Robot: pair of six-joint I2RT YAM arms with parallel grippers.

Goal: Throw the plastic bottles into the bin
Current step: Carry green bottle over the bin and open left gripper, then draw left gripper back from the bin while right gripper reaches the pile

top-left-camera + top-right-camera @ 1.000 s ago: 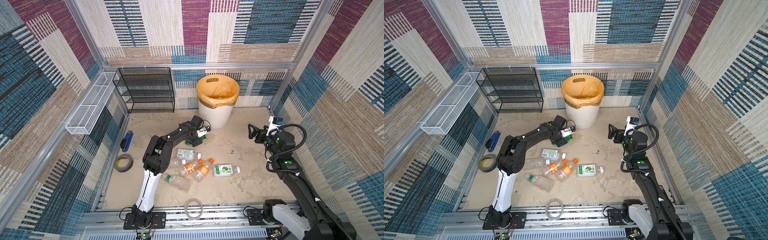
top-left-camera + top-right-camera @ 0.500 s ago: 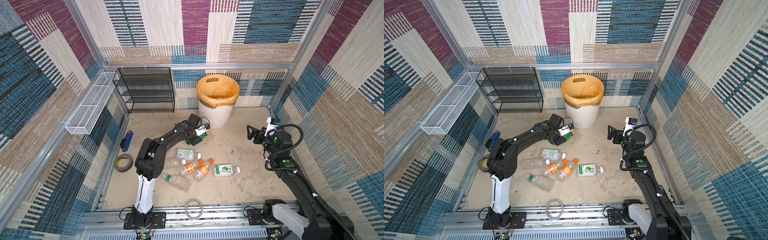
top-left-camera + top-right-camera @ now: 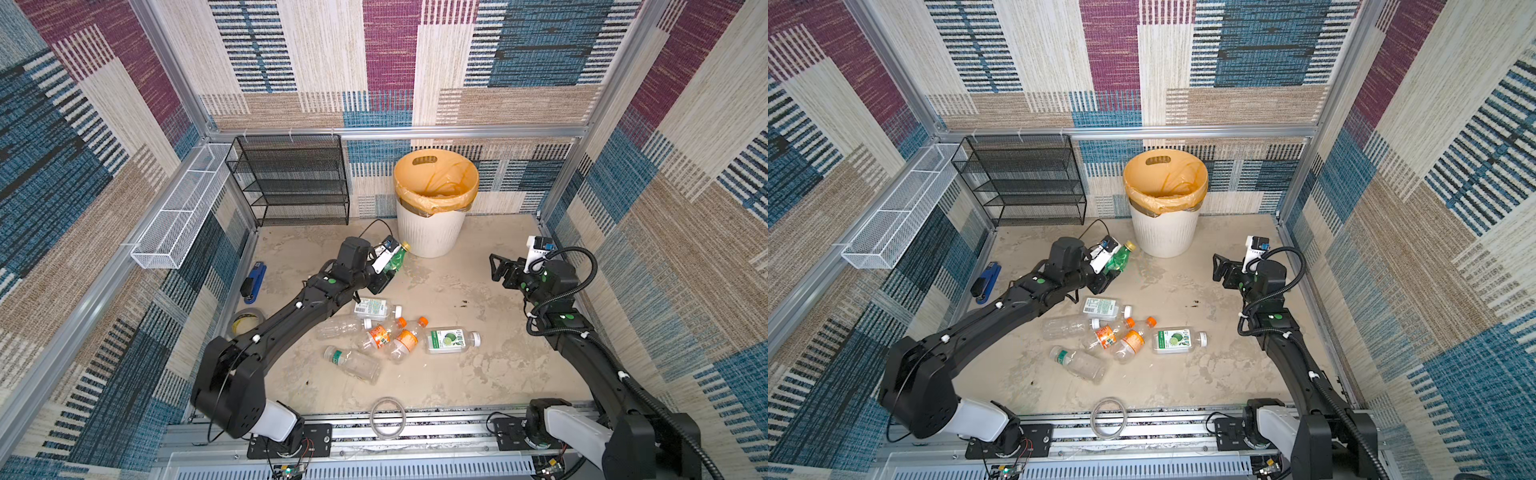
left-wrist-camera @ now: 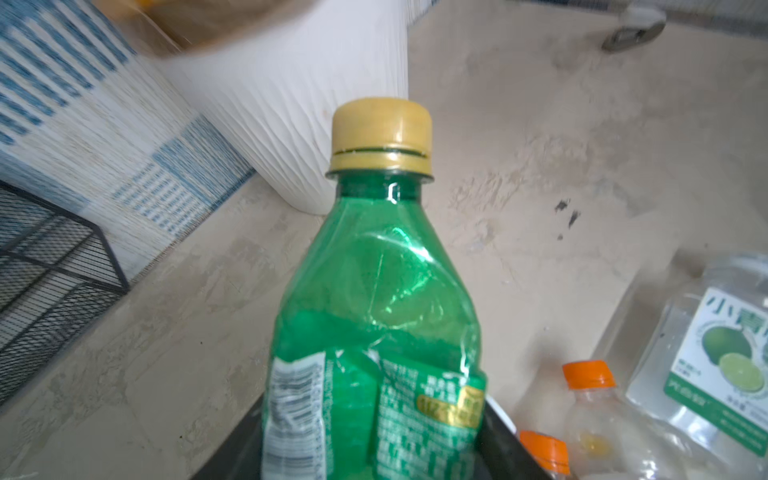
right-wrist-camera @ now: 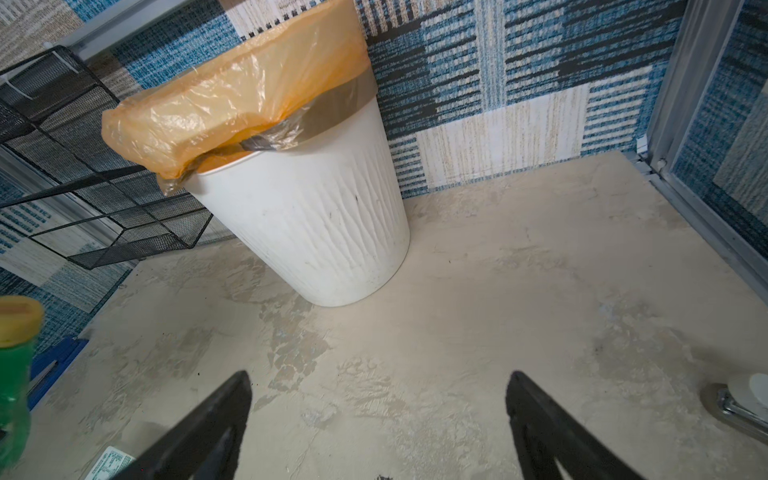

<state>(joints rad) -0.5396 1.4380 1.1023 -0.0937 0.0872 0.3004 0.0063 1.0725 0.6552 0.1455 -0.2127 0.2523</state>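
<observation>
The left arm (image 3: 299,316) has risen and the left pincer (image 3: 385,272) has clenched on the green bottle (image 4: 374,316), cap tilted toward the bin (image 3: 430,235) just beside it. The right pincer (image 5: 378,419) hangs spread, empty; other bottles (image 3: 451,340) lie on the floor (image 3: 478,291).

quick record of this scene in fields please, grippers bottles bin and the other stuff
bin: upright by the back wall, orange bag liner
left gripper: shut on the green bottle, cap toward the bin
right gripper: open, nothing between the jaws
floor bottles: six, lying clustered mid-floor
other things: blue stapler, tape roll, black mesh rack, white wire basket
</observation>
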